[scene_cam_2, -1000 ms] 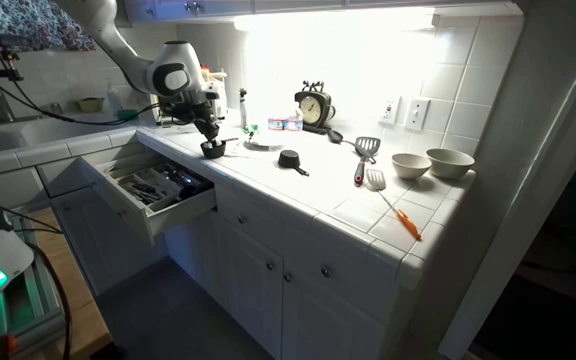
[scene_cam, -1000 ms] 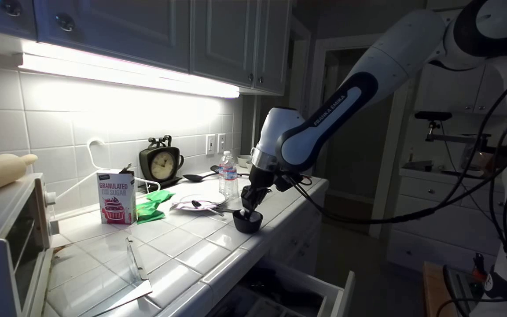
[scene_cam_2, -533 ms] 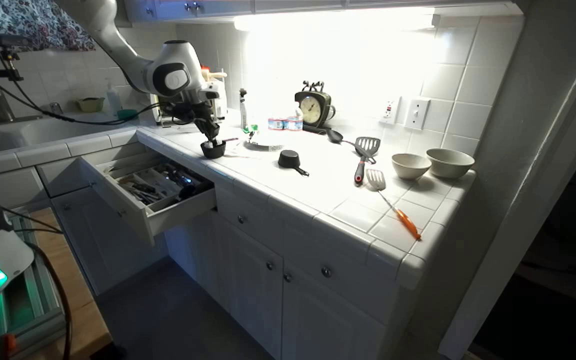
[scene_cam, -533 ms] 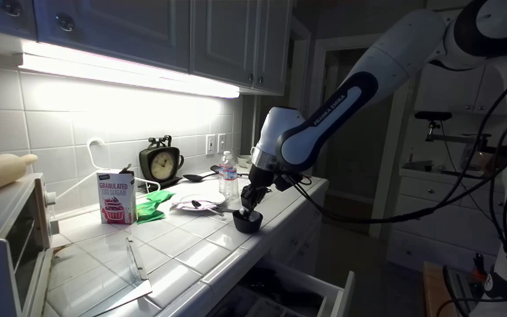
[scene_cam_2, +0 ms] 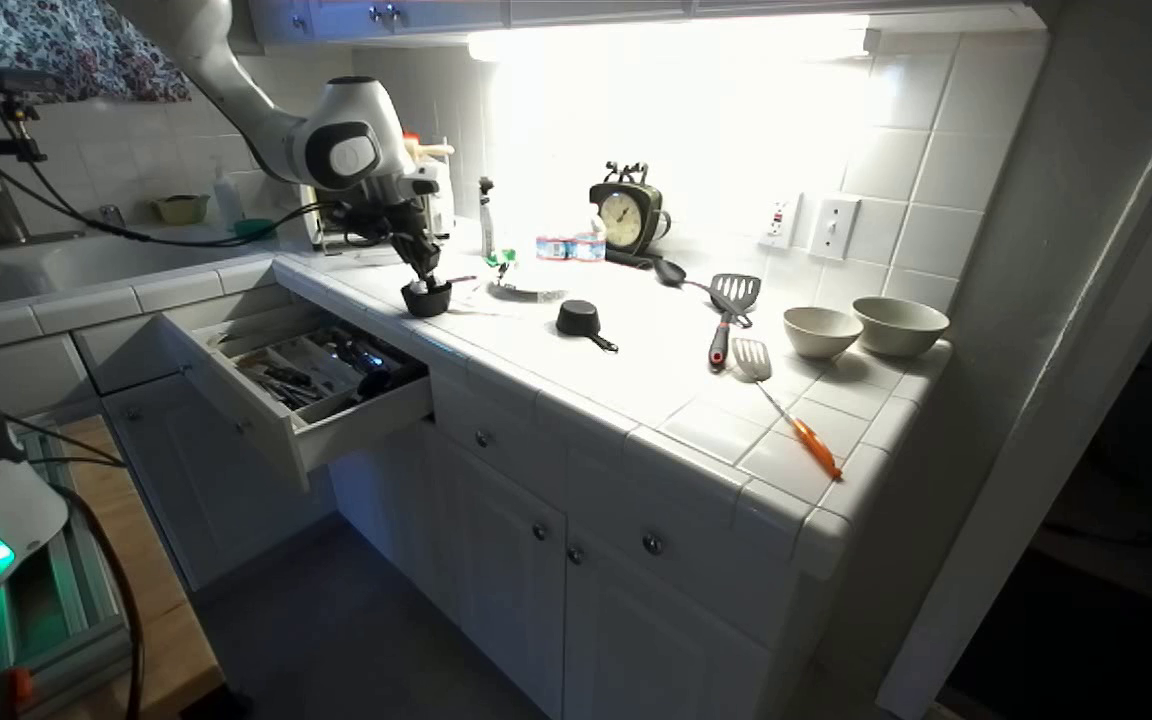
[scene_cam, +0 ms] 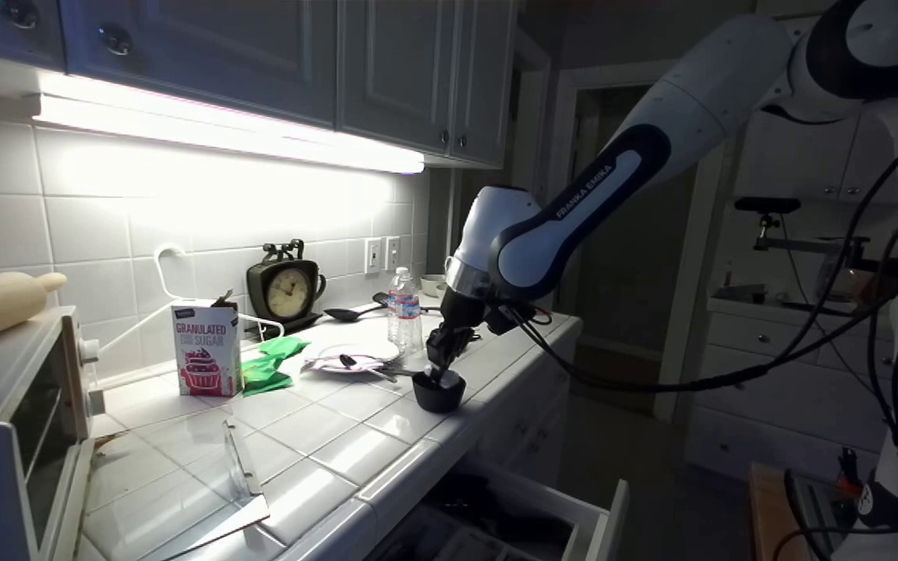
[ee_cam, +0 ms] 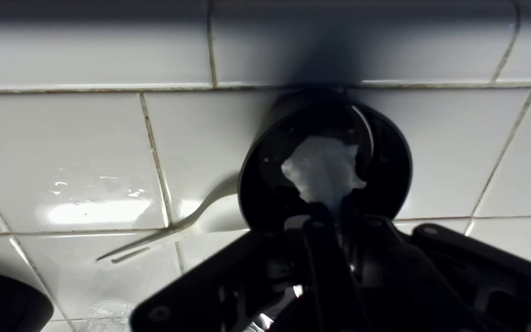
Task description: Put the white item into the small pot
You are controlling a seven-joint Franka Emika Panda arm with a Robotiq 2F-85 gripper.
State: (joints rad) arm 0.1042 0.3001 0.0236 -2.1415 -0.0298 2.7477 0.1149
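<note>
The small pot, round and black, stands upright on the white tiled counter in both exterior views [scene_cam: 438, 397] [scene_cam_2: 427, 301]; its rim shows in the wrist view [ee_cam: 401, 177]. The white item [ee_cam: 323, 168] is a soft-looking, irregular lump inside the pot. Bits of it show above the rim in an exterior view [scene_cam: 449, 380]. My gripper [ee_cam: 335, 206] points down into the pot's opening, its fingertips close together with part of the white item pinched between them. The gripper also shows over the pot in both exterior views [scene_cam: 436, 369] [scene_cam_2: 426, 278]. The item's lower side is hidden.
A white utensil [ee_cam: 219, 216] lies against the pot. A white plate [scene_cam: 351, 354], water bottles [scene_cam: 408, 312] and a sugar box [scene_cam: 206, 351] stand behind. A black upturned cup [scene_cam_2: 577, 318] with a handle sits beside. An open drawer [scene_cam_2: 356, 445] juts out below the counter edge.
My gripper has risen slightly above the pot, and more of the white item shows at the rim. The pot has not moved.
</note>
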